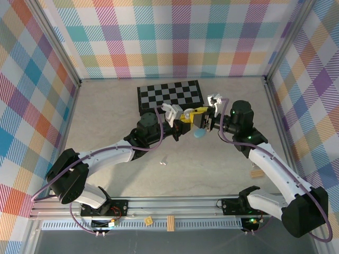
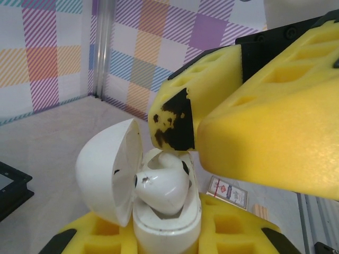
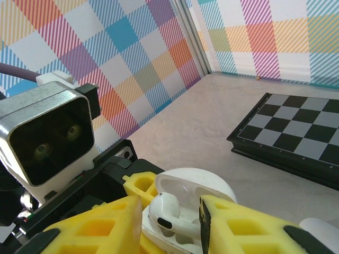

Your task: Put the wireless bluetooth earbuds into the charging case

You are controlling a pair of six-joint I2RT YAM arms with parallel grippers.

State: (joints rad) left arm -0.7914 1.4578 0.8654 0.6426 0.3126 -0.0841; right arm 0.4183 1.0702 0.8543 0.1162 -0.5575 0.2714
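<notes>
1. My left gripper (image 2: 159, 244) is pressed shut on the base of the case (image 2: 169, 222), holding it upright with the lid (image 2: 106, 169) swung open to one side.
2. The earbud (image 3: 167, 209) lies in the case's mouth with its head proud of the rim. By my reading it is not yet sunk into its well.
3. My right gripper (image 3: 170, 205) sits just above the case, jaws spread either side of the earbud. A sliver of gap shows on one side, so I am not pinching it.
4. I judge the earbud very light, hard and glossy, so a sideways squeeze could flick it away.
5. The best hold is lightly across the bulbous head, stem pointing into the well.
6. The case is smooth too and its hinge looks weakest, so I grip the base, never the lid.
</notes>
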